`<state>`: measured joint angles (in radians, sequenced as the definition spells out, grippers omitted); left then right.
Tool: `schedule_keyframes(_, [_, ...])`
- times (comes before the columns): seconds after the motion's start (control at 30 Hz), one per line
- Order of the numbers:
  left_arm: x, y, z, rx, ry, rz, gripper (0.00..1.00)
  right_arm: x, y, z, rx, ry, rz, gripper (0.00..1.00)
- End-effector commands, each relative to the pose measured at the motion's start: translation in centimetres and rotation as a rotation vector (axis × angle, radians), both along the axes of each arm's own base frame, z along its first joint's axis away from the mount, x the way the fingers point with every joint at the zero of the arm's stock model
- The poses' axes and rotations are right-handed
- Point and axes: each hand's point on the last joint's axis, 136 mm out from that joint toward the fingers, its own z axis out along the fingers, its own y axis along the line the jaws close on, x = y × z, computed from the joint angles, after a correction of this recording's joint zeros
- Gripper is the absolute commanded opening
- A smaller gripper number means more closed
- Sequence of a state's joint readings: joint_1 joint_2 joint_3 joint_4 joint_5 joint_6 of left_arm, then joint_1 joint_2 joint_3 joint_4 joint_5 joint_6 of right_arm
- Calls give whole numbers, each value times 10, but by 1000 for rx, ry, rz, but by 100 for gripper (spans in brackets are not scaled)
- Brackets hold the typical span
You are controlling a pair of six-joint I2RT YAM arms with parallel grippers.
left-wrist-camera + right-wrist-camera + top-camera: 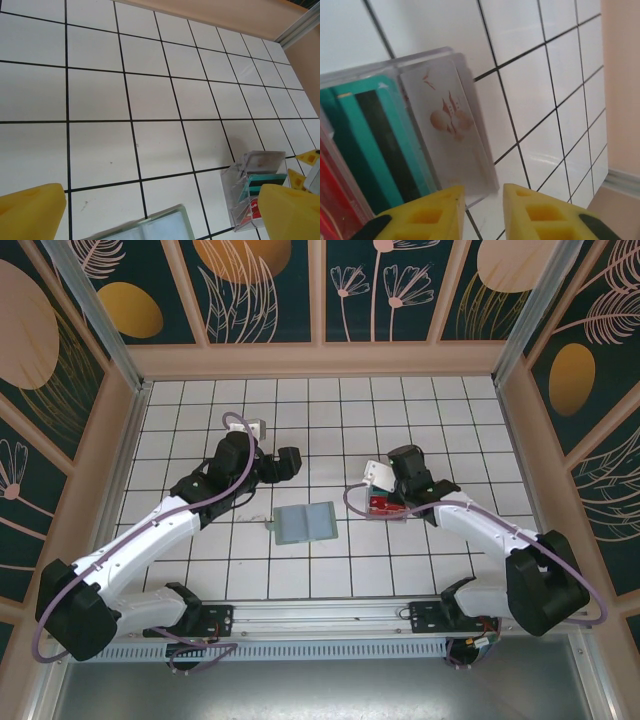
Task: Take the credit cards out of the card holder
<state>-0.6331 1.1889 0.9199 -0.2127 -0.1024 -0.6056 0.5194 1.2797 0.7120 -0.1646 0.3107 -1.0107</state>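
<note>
The card holder [305, 524] lies on the table [460, 420], credit cards [380, 505] to its right.

bare tiles [352, 532] between card holder [305, 523], clear box [230, 182]

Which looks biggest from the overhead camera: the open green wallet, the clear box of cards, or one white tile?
1. the open green wallet, clearly largest.
2-3. one white tile and the clear box of cards look alike; the right arm hides part of the box.
</note>
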Motion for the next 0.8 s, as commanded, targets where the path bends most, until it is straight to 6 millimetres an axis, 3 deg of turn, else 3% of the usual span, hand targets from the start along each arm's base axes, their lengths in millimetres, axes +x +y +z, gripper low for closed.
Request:
schedule_keyframes(0.0, [2, 6, 4, -5, -26, 19, 99, 19, 2, 23, 69, -77, -72, 30])
schedule_keyframes(0.23, [2, 6, -4, 6, -11, 24, 99, 21, 25, 54, 321, -17, -163, 28])
schedule_keyframes(0.4, [1, 10, -17, 25, 32, 46, 98, 12, 54, 69, 613, 103, -285, 26])
schedule_keyframes(0.43, [0, 11, -21, 31, 46, 54, 99, 5, 67, 70, 672, 141, -291, 25])
schedule_keyframes(0.57, [-6, 16, -34, 34, 99, 77, 98, -16, 102, 68, 873, 295, -355, 25])
schedule_keyframes(0.77, [-23, 23, -62, 5, 214, 117, 87, -36, 126, 40, 1003, 469, -546, 26])
